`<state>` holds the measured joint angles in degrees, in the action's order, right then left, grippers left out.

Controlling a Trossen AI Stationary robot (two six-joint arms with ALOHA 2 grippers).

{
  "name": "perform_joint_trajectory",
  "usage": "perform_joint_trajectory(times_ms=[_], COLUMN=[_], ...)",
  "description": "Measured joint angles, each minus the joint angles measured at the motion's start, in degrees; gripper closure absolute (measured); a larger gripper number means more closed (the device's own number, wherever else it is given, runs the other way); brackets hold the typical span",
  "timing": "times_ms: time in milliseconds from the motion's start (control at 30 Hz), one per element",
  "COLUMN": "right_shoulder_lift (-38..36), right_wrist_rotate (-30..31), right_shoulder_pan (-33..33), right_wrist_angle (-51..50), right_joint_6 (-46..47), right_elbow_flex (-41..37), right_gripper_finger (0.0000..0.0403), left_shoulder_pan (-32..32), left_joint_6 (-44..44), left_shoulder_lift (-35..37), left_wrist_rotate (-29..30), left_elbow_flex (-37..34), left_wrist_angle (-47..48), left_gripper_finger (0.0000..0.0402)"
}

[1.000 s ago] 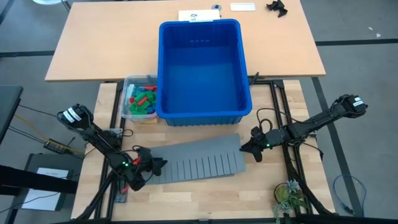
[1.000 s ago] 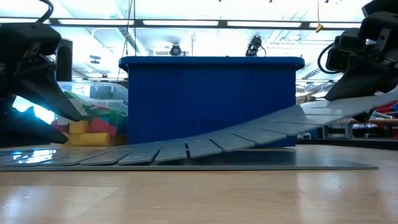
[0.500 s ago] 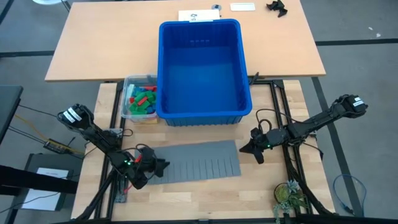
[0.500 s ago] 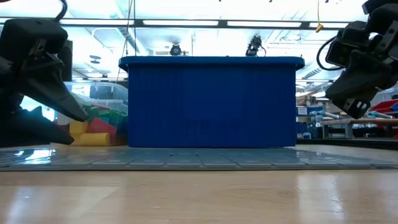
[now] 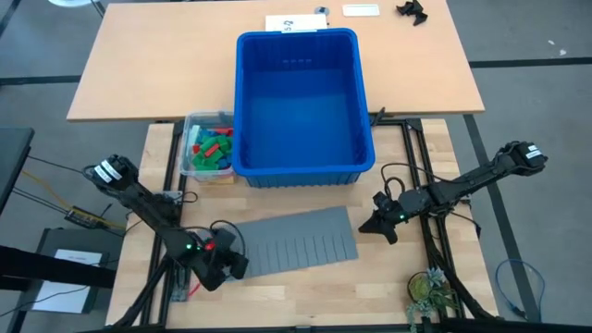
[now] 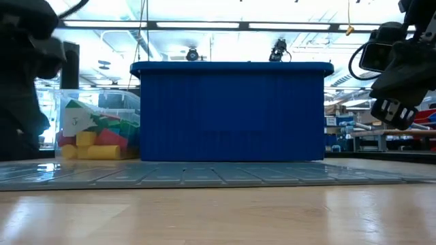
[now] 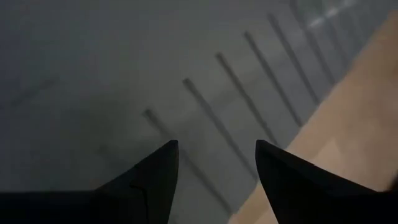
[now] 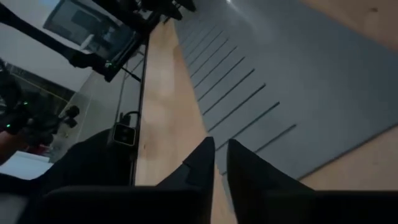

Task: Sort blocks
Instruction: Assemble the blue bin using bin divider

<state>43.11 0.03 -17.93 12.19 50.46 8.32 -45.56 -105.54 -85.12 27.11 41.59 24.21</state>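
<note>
1. Nearest the front edge of the wooden table, a small green plant is sitting at the right corner.

2. The left gripper is hovering low over the left end of the grey slotted mat. In the left wrist view its two dark fingers are standing apart with just the mat's grey surface and a bit of the wooden table showing between them, so it is released and gripping nothing.

3. The mat is lying flat on the table between the two arms; the low view is showing it as a thin grey strip running across the tabletop.

4. The right gripper is sitting just off the mat's right end, clear of it. In the right wrist view its fingers are standing close together with a narrow gap, and nothing is showing between them; it is nearly closed and empty. The low view is showing it raised above the tabletop.

5. Behind the mat, the large blue bin is standing in the middle of the table.

6. The blocks, red, green, blue and yellow, are lying heaped in the small clear tub, which is touching the bin's left side. The low view is showing them through the tub's wall.

7. Farthest back, white papers and a small black object are lying on the rear tabletop.
</note>
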Motion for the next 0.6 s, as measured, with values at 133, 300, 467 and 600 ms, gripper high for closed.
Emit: perform_joint_trajectory(times_ms=[133, 300, 467, 600], right_shoulder_lift=[0.00, 0.00, -0.02, -0.02], right_wrist_rotate=[0.00, 1.34, 1.16, -0.40], right_shoulder_pan=[0.00, 0.22, 1.51, 2.81], right_wrist_angle=[-1.12, -2.21, -3.76, -6.29], right_joint_6=[0.91, 0.90, 0.57, 0.11], right_elbow_flex=[-0.02, -0.02, -0.04, -0.04], right_gripper_finger=[0.0307, 0.0252, 0.0223, 0.0221], left_shoulder_pan=[-1.68, -5.17, -5.55, -5.53], left_joint_6=[-8.28, -23.01, -23.81, -24.15], left_shoulder_lift=[0.02, 0.15, 0.13, 0.09], left_wrist_rotate=[-3.08, -8.95, -16.92, -19.93], left_elbow_flex=[8.97, 13.70, 9.81, 4.05], left_wrist_angle=[19.61, 38.62, 34.87, 28.42], left_gripper_finger=[0.0179, 0.0179, 0.0180, 0.0189])
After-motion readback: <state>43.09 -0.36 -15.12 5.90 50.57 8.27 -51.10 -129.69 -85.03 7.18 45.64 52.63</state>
